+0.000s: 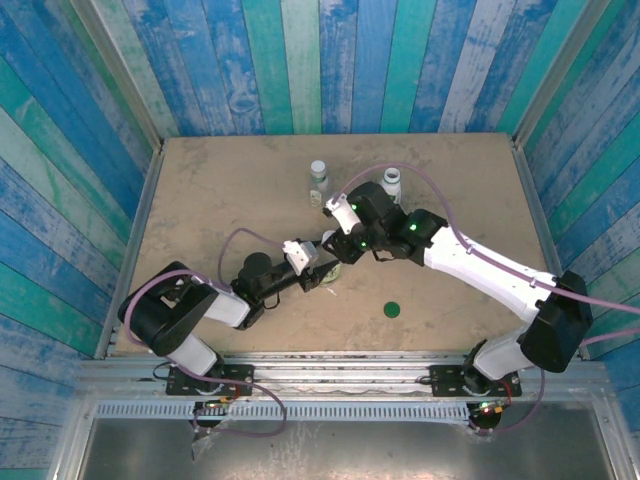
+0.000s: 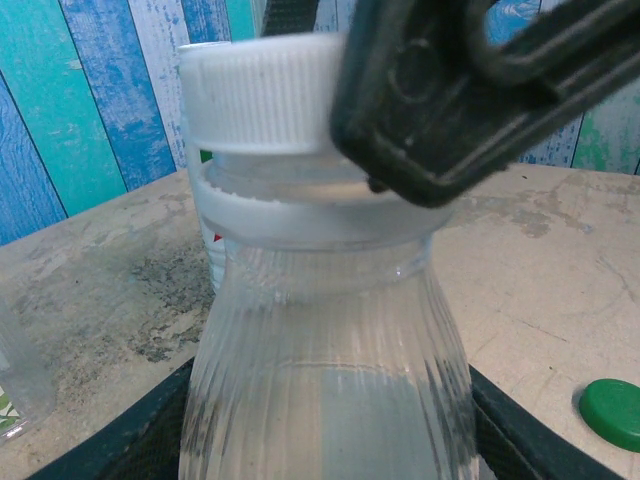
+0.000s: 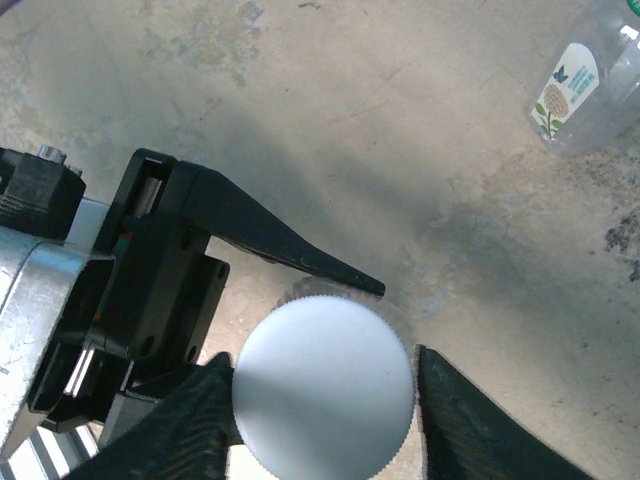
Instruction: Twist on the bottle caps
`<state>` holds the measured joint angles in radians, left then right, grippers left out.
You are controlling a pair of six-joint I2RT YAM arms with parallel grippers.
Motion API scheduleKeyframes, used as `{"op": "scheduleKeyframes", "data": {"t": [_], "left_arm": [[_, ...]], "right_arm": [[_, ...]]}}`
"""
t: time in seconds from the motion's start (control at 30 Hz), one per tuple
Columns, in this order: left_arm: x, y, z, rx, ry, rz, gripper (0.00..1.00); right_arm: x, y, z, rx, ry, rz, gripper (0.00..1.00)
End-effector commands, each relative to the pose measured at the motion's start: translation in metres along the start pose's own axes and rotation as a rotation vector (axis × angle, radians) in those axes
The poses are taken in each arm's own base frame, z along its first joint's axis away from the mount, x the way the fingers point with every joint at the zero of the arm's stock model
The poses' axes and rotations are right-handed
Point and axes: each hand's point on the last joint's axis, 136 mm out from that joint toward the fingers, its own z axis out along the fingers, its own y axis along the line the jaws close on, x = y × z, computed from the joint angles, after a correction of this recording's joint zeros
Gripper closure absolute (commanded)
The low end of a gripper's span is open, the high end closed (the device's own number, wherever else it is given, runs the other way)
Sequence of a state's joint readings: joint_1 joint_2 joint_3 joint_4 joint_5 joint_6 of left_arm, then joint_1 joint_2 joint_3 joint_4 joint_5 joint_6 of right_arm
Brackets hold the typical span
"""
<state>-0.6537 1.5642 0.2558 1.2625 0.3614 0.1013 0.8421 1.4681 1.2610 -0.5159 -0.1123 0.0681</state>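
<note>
Green cap lies loose on the table; a slim bottle and a white-wrapped bottle stand behind it. Both arms reach to centre. The left gripper clamps the upright clear bottle. The right gripper straddles its white cap from above; whether it presses cannot be told.

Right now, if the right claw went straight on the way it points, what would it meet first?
The white cap: it sits between the fingers of the right claw, atop the clear bottle. The fingers flank it, so they might slide past its sides toward the bottle's shoulder; depth is unclear.
</note>
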Motion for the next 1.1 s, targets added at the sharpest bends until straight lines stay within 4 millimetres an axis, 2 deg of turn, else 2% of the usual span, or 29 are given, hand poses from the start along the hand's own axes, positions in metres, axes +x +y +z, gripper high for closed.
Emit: {"op": "scheduleKeyframes", "data": {"t": [0.0,0.17,0.3,0.4,0.53,0.83,1.07], "left_arm": [[0.022,-0.009,-0.001,0.039,0.077,-0.035,0.43],[0.021,-0.008,-0.001,0.037,0.076,-0.034,0.43],[0.022,-0.008,-0.002,0.033,0.077,-0.033,0.43],[0.022,-0.008,-0.002,0.032,0.075,-0.033,0.43],[0.021,-0.008,-0.002,0.035,0.073,-0.034,0.43],[0.021,-0.008,-0.003,0.034,0.077,-0.032,0.43],[0.021,-0.008,-0.003,0.030,0.078,-0.030,0.43]], "right_arm": [[-0.010,0.000,-0.007,0.006,-0.024,0.000,0.39],[-0.013,-0.001,-0.016,0.018,-0.050,0.000,0.25],[-0.023,0.002,-0.029,-0.007,-0.132,0.026,0.22],[-0.027,-0.003,-0.034,-0.019,-0.197,0.080,0.23],[-0.021,-0.014,-0.031,-0.014,-0.210,0.123,0.33],[-0.007,-0.017,-0.007,-0.061,-0.099,0.130,0.54],[0.011,-0.012,-0.001,-0.100,-0.045,0.144,0.59]]}}
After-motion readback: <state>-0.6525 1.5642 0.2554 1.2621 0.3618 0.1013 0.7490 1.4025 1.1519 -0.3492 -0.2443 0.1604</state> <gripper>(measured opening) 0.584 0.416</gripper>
